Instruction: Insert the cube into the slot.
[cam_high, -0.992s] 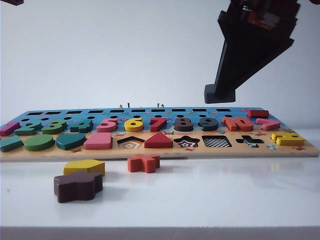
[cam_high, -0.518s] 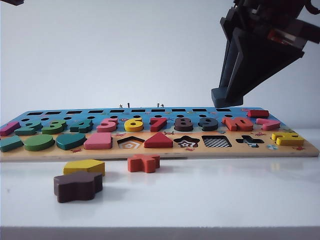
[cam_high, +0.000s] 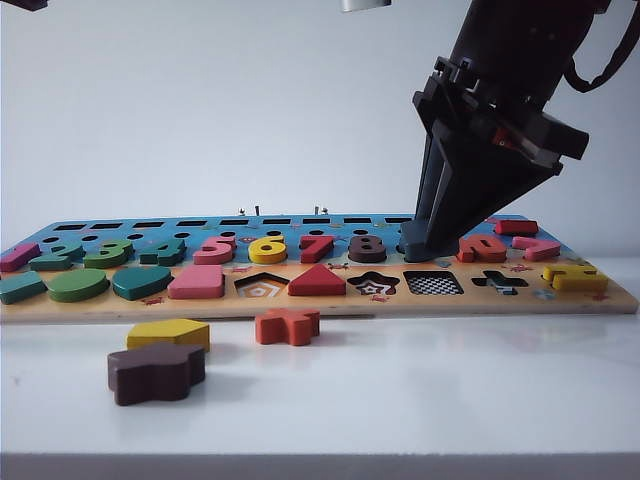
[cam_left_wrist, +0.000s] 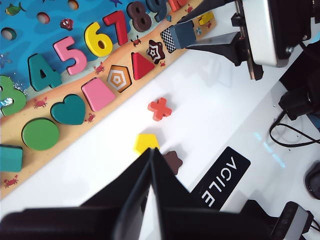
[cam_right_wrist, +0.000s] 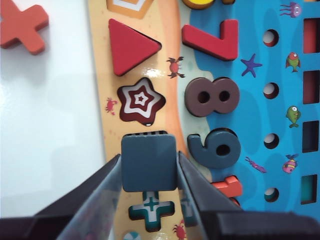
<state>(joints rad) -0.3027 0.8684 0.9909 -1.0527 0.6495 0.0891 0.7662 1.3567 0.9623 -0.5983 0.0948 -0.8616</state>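
My right gripper (cam_high: 428, 240) is shut on the cube (cam_high: 424, 246), a dark navy square block with rounded corners. It holds the cube low over the puzzle board (cam_high: 320, 305), just behind the checkered square slot (cam_high: 433, 283). In the right wrist view the cube (cam_right_wrist: 149, 162) sits between both fingers of the right gripper (cam_right_wrist: 149, 169) and covers nearly all of the slot (cam_right_wrist: 145, 133). The left wrist view shows the cube (cam_left_wrist: 185, 34) beside the checkered slot (cam_left_wrist: 169, 39). My left gripper (cam_left_wrist: 151, 150) is shut and empty, hovering off the board above the loose pieces.
A yellow pentagon (cam_high: 168, 333), a brown wavy piece (cam_high: 155, 372) and an orange cross (cam_high: 287, 325) lie on the white table in front of the board. Star (cam_high: 374, 284), pentagon (cam_high: 262, 286) and cross (cam_high: 499, 283) slots stand empty. Number pieces 8 and 10 (cam_right_wrist: 216, 147) flank the cube.
My right gripper has come down with the cube from well above the board to just over it, shifting slightly left and rolling at the wrist. The left arm has not moved.
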